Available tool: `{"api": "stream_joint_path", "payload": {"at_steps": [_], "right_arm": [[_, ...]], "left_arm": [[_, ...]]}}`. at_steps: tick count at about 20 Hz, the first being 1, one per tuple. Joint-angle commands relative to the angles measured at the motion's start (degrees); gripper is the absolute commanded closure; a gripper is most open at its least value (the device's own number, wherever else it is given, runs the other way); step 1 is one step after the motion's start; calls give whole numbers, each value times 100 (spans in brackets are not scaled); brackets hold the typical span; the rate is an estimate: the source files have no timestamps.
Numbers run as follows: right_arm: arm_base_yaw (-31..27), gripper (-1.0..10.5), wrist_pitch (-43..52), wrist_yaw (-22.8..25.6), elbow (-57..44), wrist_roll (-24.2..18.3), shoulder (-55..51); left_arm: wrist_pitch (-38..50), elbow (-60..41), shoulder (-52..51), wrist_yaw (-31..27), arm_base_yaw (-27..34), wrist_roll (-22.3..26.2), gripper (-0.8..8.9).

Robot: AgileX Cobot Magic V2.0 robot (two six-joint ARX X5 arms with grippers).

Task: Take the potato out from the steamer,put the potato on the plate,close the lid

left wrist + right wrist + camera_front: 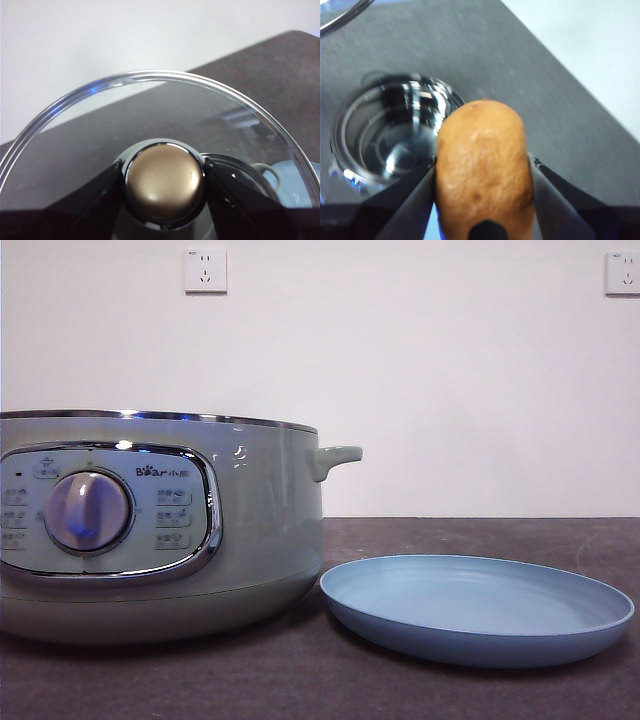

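Observation:
The steamer (150,530) stands at the left of the front view with no lid on it. The light-blue plate (478,608) lies bare beside it on the right. My left gripper (165,186) is shut on the round knob (165,180) of the glass lid (150,110) and holds it in the air. My right gripper (482,169) is shut on the brown-orange potato (480,145), high above the table next to the open steamer (390,140). Neither gripper shows in the front view.
The steamer's side handle (335,457) points toward the plate. Dark table (480,535) runs behind the plate to a white wall. The lid's rim shows at a corner of the right wrist view (340,15).

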Motion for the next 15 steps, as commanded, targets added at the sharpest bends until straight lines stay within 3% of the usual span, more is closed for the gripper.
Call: {"api": "stream_joint_path", "payload": {"at_steps": [1,7,11,15], "right_arm": [[-323,959,-262,-20,-9,251,-245],[-1021,959,-1060,-39,-44,540,-557],[-1191,959,-1038,-74,-361,651,-577],[-1268,959,-291,-743,-1687,651,-579]], "left_arm": [[417,74,81,199,4,68,822],[643,74,522,577,4,68,822],[723,74,713,758,2,68,822],[848,74,839,1012,4,63,822]]}}
